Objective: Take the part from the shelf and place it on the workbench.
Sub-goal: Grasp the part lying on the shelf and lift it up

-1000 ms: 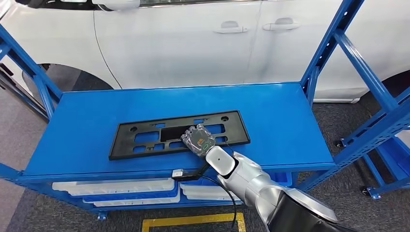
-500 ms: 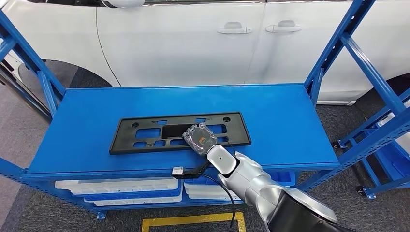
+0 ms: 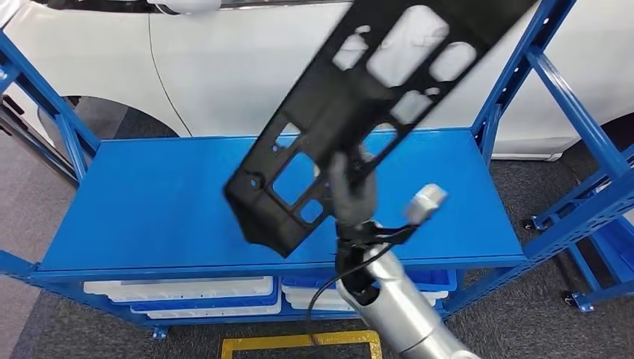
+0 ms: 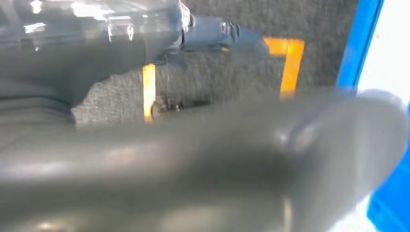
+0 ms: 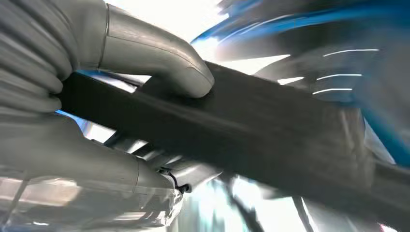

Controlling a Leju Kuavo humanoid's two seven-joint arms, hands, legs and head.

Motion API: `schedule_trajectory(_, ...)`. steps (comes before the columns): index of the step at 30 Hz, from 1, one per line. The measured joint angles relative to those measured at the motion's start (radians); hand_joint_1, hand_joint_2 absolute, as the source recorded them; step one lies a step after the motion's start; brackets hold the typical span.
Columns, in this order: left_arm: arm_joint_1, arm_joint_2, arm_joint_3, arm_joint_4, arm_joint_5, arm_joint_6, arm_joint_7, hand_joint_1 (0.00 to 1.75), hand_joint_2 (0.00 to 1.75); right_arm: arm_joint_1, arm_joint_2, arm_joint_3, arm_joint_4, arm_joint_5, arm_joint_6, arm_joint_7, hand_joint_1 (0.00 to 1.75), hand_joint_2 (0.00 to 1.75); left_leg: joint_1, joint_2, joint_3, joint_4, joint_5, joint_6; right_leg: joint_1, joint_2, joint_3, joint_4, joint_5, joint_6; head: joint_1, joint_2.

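The part, a long black plastic plate (image 3: pixel 329 112) with several cut-outs, is up in the air above the blue shelf (image 3: pixel 149 202). It tilts steeply from near the shelf's front toward the upper right. My right hand (image 3: pixel 350 191) grips it near the middle of its long edge. In the right wrist view the grey thumb (image 5: pixel 159 53) presses on the dark plate (image 5: pixel 241 130) while the fingers clamp it from the other side. My left hand (image 4: pixel 193 169) is a blurred grey shape close to the camera, over dark carpet.
A white car (image 3: pixel 247 67) stands right behind the shelf. Blue uprights (image 3: pixel 516 67) frame the shelf on both sides, and another blue rack (image 3: pixel 605 224) is at the right. White trays (image 3: pixel 179 288) sit on the level below. Yellow floor tape (image 3: pixel 299 342) marks the carpet.
The plate lay flat on the shelf under my right hand. It is now lifted off the shelf and swung up steeply, and my right forearm has turned upright.
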Motion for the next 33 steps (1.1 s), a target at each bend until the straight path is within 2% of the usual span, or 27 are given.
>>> schedule_trajectory(1, 0.003, 0.002, 0.009, 0.0, 0.002, 0.002, -0.003, 0.0, 0.0, 0.031, 0.001, -0.027, -0.075, -0.134, 0.112, 0.005, 1.75, 1.75, 0.001, 0.001, -0.028, 0.067, -0.035, -0.004, 0.0, -0.001, 0.001, 0.0, -0.001, -0.003, 0.0, 0.0)
schedule_trajectory(2, 0.005, 0.004, 0.017, 0.0, 0.003, 0.005, -0.004, 0.0, 0.0, 0.057, 0.004, -0.049, -0.138, -0.21, 0.197, 0.008, 1.75, 1.75, 0.003, 0.002, -0.058, 0.136, -0.064, -0.007, 0.001, -0.001, 0.001, 0.001, -0.002, -0.004, 0.0, 0.0)
schedule_trajectory(3, 0.007, 0.006, 0.024, 0.0, 0.003, 0.008, -0.006, 0.0, 0.0, 0.079, 0.008, -0.062, -0.191, -0.224, 0.255, 0.01, 1.75, 1.75, 0.004, 0.002, -0.08, 0.185, -0.079, -0.009, 0.001, 0.0, 0.001, 0.001, -0.002, -0.005, 0.0, 0.0)
schedule_trajectory(4, 0.008, 0.008, 0.03, 0.0, 0.001, 0.01, -0.007, 0.0, 0.0, 0.095, 0.011, -0.072, -0.235, -0.184, 0.291, 0.012, 1.75, 1.75, 0.004, 0.002, -0.087, 0.199, -0.072, -0.01, 0.001, 0.003, 0.003, 0.002, -0.004, -0.004, 0.0, 0.0)
schedule_trajectory(5, 0.008, 0.009, 0.035, 0.0, -0.001, 0.011, -0.009, 0.0, 0.0, 0.107, 0.014, -0.079, -0.273, -0.098, 0.311, 0.013, 1.75, 1.75, 0.005, 0.002, -0.074, 0.172, -0.046, -0.009, 0.001, 0.005, 0.005, 0.002, -0.005, -0.003, 0.0, 0.0)
schedule_trajectory(7, 0.007, 0.012, 0.042, 0.0, -0.008, 0.011, -0.014, 0.0, 0.0, 0.123, 0.016, -0.087, -0.335, 0.156, 0.325, 0.017, 1.75, 1.75, 0.004, 0.002, -0.011, 0.039, 0.025, -0.002, 0.001, 0.01, 0.011, 0.003, -0.01, 0.001, 0.0, 0.0)
schedule_trajectory(8, 0.006, 0.013, 0.046, 0.0, -0.012, 0.011, -0.016, 0.0, 0.0, 0.126, 0.017, -0.088, -0.36, 0.284, 0.326, 0.018, 1.75, 1.75, 0.002, 0.002, 0.019, -0.025, 0.047, 0.003, 0.003, 0.012, 0.013, 0.005, -0.012, 0.005, 0.0, 0.0)
schedule_trajectory(9, 0.003, 0.014, 0.05, 0.0, -0.015, 0.011, -0.017, 0.0, 0.0, 0.128, 0.017, -0.087, -0.382, 0.384, 0.328, 0.02, 1.75, 1.75, 0.0, 0.002, 0.038, -0.065, 0.055, 0.008, 0.005, 0.013, 0.012, 0.005, -0.013, 0.01, 0.0, 0.0)
schedule_trajectory(10, 0.0, 0.014, 0.052, 0.0, -0.018, 0.012, -0.018, 0.0, 0.0, 0.13, 0.017, -0.087, -0.4, 0.442, 0.331, 0.022, 1.75, 1.75, -0.002, 0.001, 0.046, -0.083, 0.053, 0.013, 0.006, 0.013, 0.011, 0.006, -0.013, 0.015, 0.0, 0.0)
schedule_trajectory(13, -0.003, 0.014, 0.054, 0.0, -0.028, 0.016, -0.019, 0.0, 0.0, 0.133, 0.013, -0.085, -0.428, 0.415, 0.344, 0.026, 1.75, 1.75, 0.001, 0.0, 0.047, -0.092, 0.054, 0.027, 0.006, 0.011, 0.008, 0.012, -0.021, 0.031, 0.0, 0.0)
schedule_trajectory(15, -0.004, 0.014, 0.054, 0.0, -0.037, 0.022, -0.02, 0.0, 0.0, 0.135, 0.011, -0.082, -0.435, 0.383, 0.358, 0.024, 1.75, 1.75, 0.005, 0.002, 0.048, -0.097, 0.058, 0.037, 0.005, 0.011, -0.02, 0.076, -0.063, 0.04, 0.0, 0.0)
schedule_trajectory(17, -0.005, 0.015, 0.057, 0.0, -0.048, 0.027, -0.021, 0.0, 0.0, 0.141, 0.009, -0.069, -0.436, 0.397, 0.354, 0.022, 1.75, 1.75, 0.002, 0.003, 0.045, -0.097, 0.059, 0.042, 0.002, 0.011, -0.083, 0.209, -0.128, 0.044, 0.0, 0.0)
schedule_trajectory(18, -0.004, 0.015, 0.059, 0.0, -0.053, 0.028, -0.022, 0.0, 0.0, 0.146, 0.007, -0.058, -0.433, 0.414, 0.34, 0.022, 1.75, 1.75, 0.001, 0.004, 0.044, -0.097, 0.059, 0.043, 0.001, 0.011, -0.111, 0.267, -0.147, 0.046, 0.0, 0.0)
schedule_trajectory(19, -0.003, 0.015, 0.06, 0.0, -0.056, 0.029, -0.023, 0.0, 0.0, 0.149, 0.003, -0.042, -0.43, 0.432, 0.317, 0.023, 1.75, 1.75, 0.001, 0.004, 0.044, -0.096, 0.058, 0.043, 0.001, 0.011, -0.125, 0.294, -0.148, 0.047, 0.0, 0.0)
schedule_trajectory(20, -0.002, 0.014, 0.062, 0.0, -0.057, 0.029, -0.023, 0.0, 0.0, 0.15, -0.001, -0.023, -0.426, 0.447, 0.293, 0.024, 1.75, 1.75, 0.001, 0.003, 0.044, -0.095, 0.058, 0.042, 0.0, 0.011, -0.12, 0.28, -0.129, 0.047, 0.0, 0.0)
schedule_trajectory(22, 0.0, 0.014, 0.064, 0.0, -0.06, 0.029, -0.023, 0.0, 0.0, 0.149, -0.012, 0.016, -0.419, 0.467, 0.256, 0.026, 1.75, 1.75, 0.001, 0.001, 0.048, -0.094, 0.057, 0.039, -0.001, 0.011, -0.06, 0.152, -0.057, 0.042, 0.0, 0.0)
schedule_trajectory(24, 0.0, 0.013, 0.068, 0.0, -0.062, 0.03, -0.024, 0.0, 0.0, 0.148, -0.019, 0.043, -0.415, 0.473, 0.245, 0.026, 1.75, 1.75, -0.001, -0.002, 0.046, -0.09, 0.057, 0.032, 0.002, 0.012, -0.008, 0.038, -0.013, 0.033, 0.0, 0.0)
schedule_trajectory(25, 0.001, 0.013, 0.07, 0.0, -0.061, 0.03, -0.025, 0.0, 0.0, 0.148, -0.022, 0.051, -0.413, 0.472, 0.245, 0.026, 1.75, 1.75, -0.003, -0.002, 0.044, -0.088, 0.058, 0.028, 0.004, 0.013, 0.0, 0.017, -0.009, 0.029, 0.0, 0.0)
schedule_trajectory(28, 0.006, 0.013, 0.078, 0.0, -0.059, 0.029, -0.029, 0.0, 0.0, 0.149, -0.032, 0.072, -0.41, 0.468, 0.247, 0.026, 1.75, 1.75, -0.002, -0.001, 0.039, -0.086, 0.055, 0.01, 0.004, 0.014, -0.004, 0.011, -0.003, 0.012, 0.0, 0.0)
schedule_trajectory(29, 0.007, 0.013, 0.08, 0.0, -0.058, 0.029, -0.031, 0.0, 0.0, 0.149, -0.035, 0.079, -0.41, 0.468, 0.249, 0.026, 1.75, 1.75, -0.001, 0.0, 0.034, -0.071, 0.039, 0.005, 0.003, 0.013, -0.005, 0.007, 0.002, 0.004, 0.0, 0.0)
schedule_trajectory(30, 0.009, 0.013, 0.082, 0.0, -0.058, 0.029, -0.032, 0.0, 0.0, 0.15, -0.037, 0.086, -0.409, 0.469, 0.251, 0.026, 1.75, 1.75, 0.0, 0.0, 0.021, -0.037, 0.01, 0.0, 0.001, 0.012, -0.007, 0.003, 0.007, -0.002, 0.0, 0.0)
schedule_trajectory(32, 0.011, 0.012, 0.084, 0.0, -0.059, 0.028, -0.034, 0.0, 0.0, 0.153, -0.043, 0.098, -0.406, 0.473, 0.251, 0.025, 1.75, 1.75, 0.001, 0.001, -0.021, 0.081, -0.066, -0.007, 0.003, 0.009, -0.014, 0.002, 0.014, -0.01, 0.0, 0.0)
schedule_trajectory(33, 0.012, 0.012, 0.085, 0.0, -0.06, 0.029, -0.033, 0.0, 0.0, 0.155, -0.046, 0.102, -0.404, 0.476, 0.25, 0.025, 1.75, 1.75, 0.002, 0.001, -0.041, 0.14, -0.095, -0.009, 0.006, 0.009, -0.02, 0.003, 0.018, -0.012, 0.0, 0.0)
